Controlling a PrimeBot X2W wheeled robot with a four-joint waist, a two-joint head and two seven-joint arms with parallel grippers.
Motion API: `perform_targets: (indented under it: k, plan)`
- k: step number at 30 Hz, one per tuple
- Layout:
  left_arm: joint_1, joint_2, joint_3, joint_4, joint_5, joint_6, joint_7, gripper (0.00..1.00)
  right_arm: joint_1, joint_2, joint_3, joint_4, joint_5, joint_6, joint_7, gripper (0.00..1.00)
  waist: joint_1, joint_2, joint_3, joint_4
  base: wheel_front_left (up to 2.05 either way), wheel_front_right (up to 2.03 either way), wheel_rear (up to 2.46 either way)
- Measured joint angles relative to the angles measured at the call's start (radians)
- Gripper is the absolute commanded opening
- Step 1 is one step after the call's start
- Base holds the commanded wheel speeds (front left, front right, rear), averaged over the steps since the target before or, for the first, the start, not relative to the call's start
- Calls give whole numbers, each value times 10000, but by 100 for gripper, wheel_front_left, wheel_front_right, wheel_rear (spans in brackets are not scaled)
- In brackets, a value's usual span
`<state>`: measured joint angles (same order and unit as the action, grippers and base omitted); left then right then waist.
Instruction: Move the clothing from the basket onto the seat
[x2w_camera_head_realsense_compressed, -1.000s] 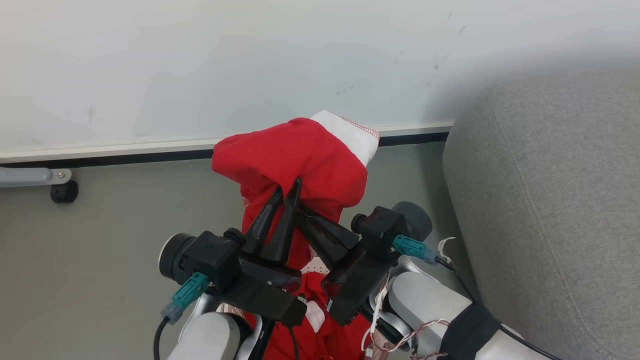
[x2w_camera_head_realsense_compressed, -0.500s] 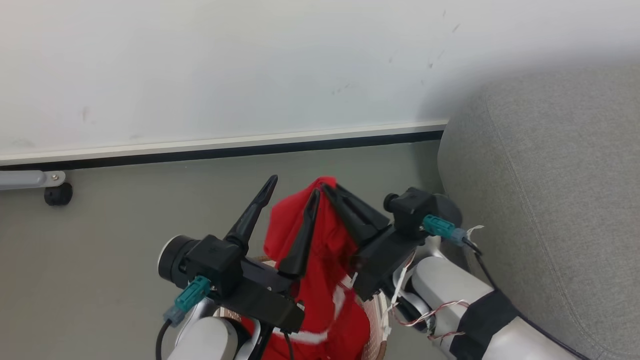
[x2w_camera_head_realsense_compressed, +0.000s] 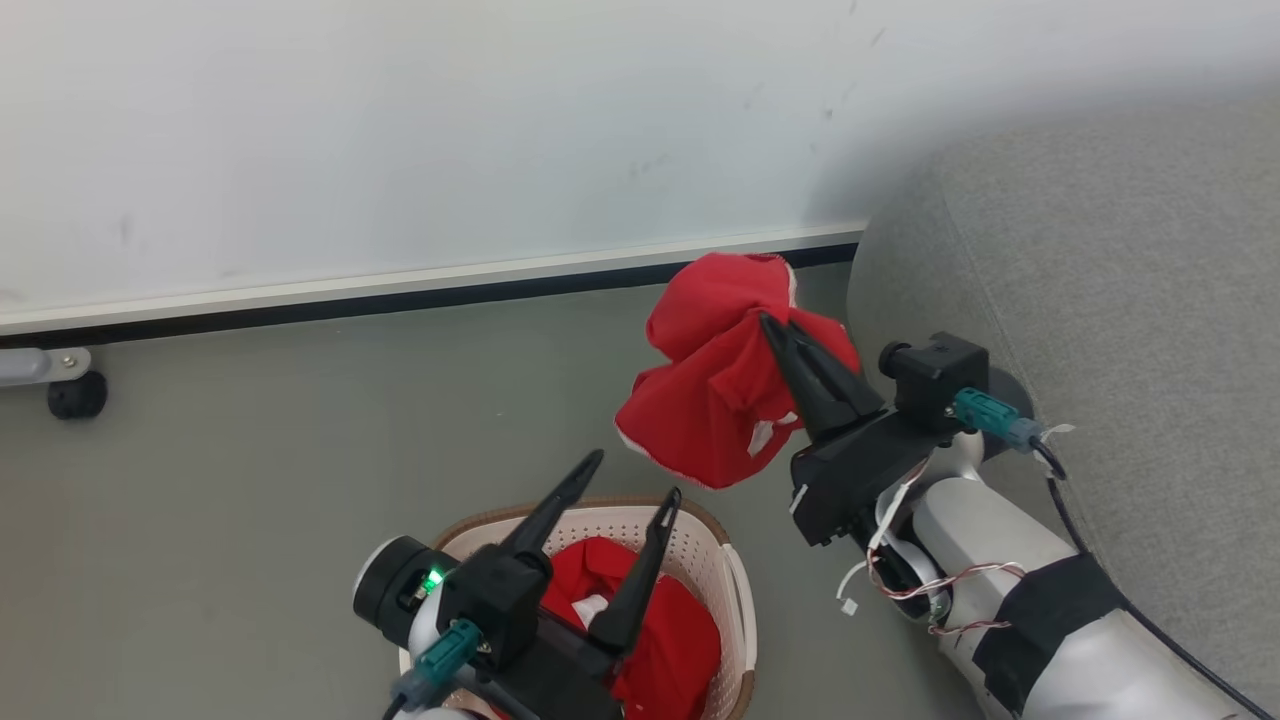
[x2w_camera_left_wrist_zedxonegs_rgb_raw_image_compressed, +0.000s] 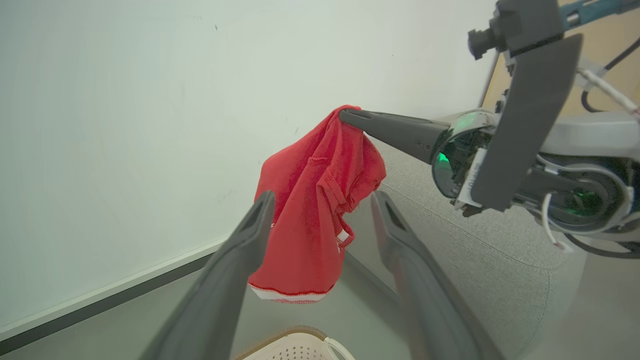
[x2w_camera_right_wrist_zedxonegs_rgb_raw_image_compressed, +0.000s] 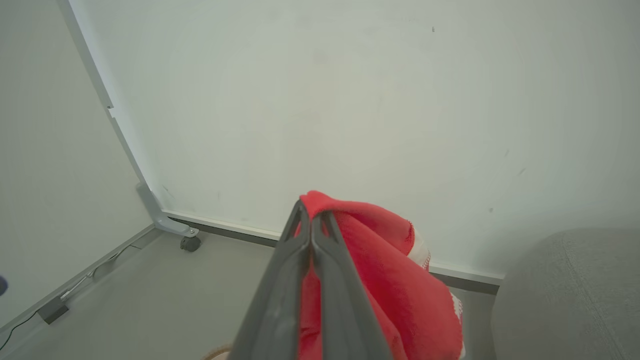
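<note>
A red garment (x2w_camera_head_realsense_compressed: 715, 400) with white trim hangs in the air, pinched by my right gripper (x2w_camera_head_realsense_compressed: 775, 325), which is shut on it (x2w_camera_right_wrist_zedxonegs_rgb_raw_image_compressed: 380, 280) just left of the grey seat (x2w_camera_head_realsense_compressed: 1120, 330). The left wrist view shows the same garment (x2w_camera_left_wrist_zedxonegs_rgb_raw_image_compressed: 310, 210) dangling from the right gripper's tip (x2w_camera_left_wrist_zedxonegs_rgb_raw_image_compressed: 345, 115). My left gripper (x2w_camera_head_realsense_compressed: 635, 478) is open and holds nothing, above the cream basket (x2w_camera_head_realsense_compressed: 700, 540). More red clothing (x2w_camera_head_realsense_compressed: 660, 620) lies in the basket.
A white wall with a dark baseboard (x2w_camera_head_realsense_compressed: 400, 295) runs behind. A grey bracket with a black caster (x2w_camera_head_realsense_compressed: 70, 395) sits at the left on the grey floor (x2w_camera_head_realsense_compressed: 250, 450). The seat's rounded edge (x2w_camera_right_wrist_zedxonegs_rgb_raw_image_compressed: 570, 295) is on the right.
My left gripper has opened, let go of the garment and dropped toward the basket. My right gripper has carried the garment right toward the seat. The head camera has shifted.
</note>
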<state>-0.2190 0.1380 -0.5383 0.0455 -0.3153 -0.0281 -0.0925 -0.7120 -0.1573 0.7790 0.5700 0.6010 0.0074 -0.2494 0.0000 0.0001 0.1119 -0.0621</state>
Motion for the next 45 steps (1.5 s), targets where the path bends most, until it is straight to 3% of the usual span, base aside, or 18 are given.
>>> perform_targets:
  k: [22,33,45]
  plan:
    - [280,435,-600,-568,295,-259,539,100,487,-546,-1264,-430,2,-355,-2,0,0,0,419,-1539,0,0,0]
    - [111,571,-600,-988,520,-263,838,100,-540,-1542,-2600,-585,-6,-523,-17,0,0,0,1019,-2478,0,0,0]
    - [-690,807,-537,-1348,694,-424,1241,100,-2076,-2545,-4038,-38,2,-614,-54,0,2,1,2033,-2785,0,0,0]
